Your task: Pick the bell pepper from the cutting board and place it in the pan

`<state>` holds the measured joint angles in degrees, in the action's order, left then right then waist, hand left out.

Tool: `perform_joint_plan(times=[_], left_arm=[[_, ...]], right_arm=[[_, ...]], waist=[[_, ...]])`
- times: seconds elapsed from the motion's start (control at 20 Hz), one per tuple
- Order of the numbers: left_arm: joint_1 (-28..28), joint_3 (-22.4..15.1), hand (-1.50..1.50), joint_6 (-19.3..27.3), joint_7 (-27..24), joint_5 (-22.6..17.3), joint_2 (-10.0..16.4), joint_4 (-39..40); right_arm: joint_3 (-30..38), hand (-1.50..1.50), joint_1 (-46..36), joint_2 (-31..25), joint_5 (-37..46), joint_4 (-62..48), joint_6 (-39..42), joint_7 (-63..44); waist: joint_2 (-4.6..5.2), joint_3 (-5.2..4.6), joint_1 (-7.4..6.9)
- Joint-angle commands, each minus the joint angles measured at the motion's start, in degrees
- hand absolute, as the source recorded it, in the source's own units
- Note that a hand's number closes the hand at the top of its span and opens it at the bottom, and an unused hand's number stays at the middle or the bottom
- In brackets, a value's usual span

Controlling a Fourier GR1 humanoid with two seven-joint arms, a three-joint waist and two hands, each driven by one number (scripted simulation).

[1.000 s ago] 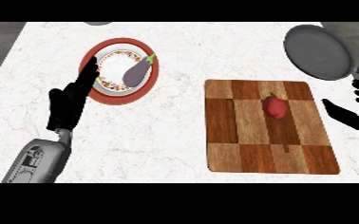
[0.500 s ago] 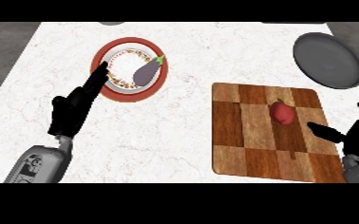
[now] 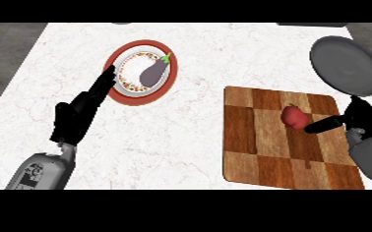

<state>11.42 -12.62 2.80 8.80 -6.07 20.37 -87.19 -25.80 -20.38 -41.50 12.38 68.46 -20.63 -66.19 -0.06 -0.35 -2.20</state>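
- Head view, the change: my right hand (image 3: 355, 117) has moved further in from the right edge of the frame since a second ago. It now sits over the right side of the cutting board (image 3: 265, 145), with one straight finger reaching left.
- That fingertip is just beside the bell pepper (image 3: 293, 116), on its lower right. I cannot tell whether it touches yet.
- The right hand is open and has hold of nothing. No finger or thumb curls round the pepper.
- The bell pepper sits where it did, on the upper right part of the board, not lifted.
- The pan (image 3: 344, 65) is in the upper right of the frame, just beyond the board's far corner, and nothing lies in it.
- My left hand (image 3: 78, 114) stays at the lower left with fingers straight, empty. Its tips are at the rim of the red plate (image 3: 145, 100) that carries the eggplant (image 3: 150, 73). It plays no part here.
- My reading: the approach is nearly done and the grasp comes next. I would bring the thumb and fingers to either side of the pepper before closing, since a sideways nudge could roll it across the board.
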Motion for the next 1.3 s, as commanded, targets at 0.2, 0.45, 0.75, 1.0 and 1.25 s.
perform_joint_plan(times=[0.2, 0.45, 0.75, 1.0, 1.25], left_arm=[[-0.11, -0.93, 0.00, -0.37, -0.54, 0.90, -0.78, -0.28], [3.36, 1.17, 0.00, 0.30, 2.78, 0.63, -0.76, 1.13], [-2.16, 0.18, 0.00, 0.47, 0.76, 1.40, -0.82, -3.02], [-1.56, 0.79, 0.00, 0.22, 2.83, 1.25, -0.63, -3.37], [0.21, 2.15, 0.00, -0.51, 2.09, 0.84, -1.10, -1.70]], right_arm=[[0.72, -1.50, -12.95, 3.81, -12.73, -5.55, 19.28, -16.70], [-2.90, -1.50, -16.65, 6.65, -12.26, -10.25, 19.34, -19.03], [-5.52, -1.50, -19.72, 9.58, -11.90, -18.12, 19.55, -19.04], [-6.52, -1.50, -22.21, 10.74, -12.59, -22.46, 22.07, -19.04], [-7.35, -1.50, -22.87, 12.89, -11.04, -24.93, 20.47, -18.47]], waist=[[0.54, 0.20, -0.53], [0.33, 0.26, 0.95], [0.04, 0.24, 0.47], [-0.06, 0.26, 1.13], [0.09, 0.29, 1.66]])
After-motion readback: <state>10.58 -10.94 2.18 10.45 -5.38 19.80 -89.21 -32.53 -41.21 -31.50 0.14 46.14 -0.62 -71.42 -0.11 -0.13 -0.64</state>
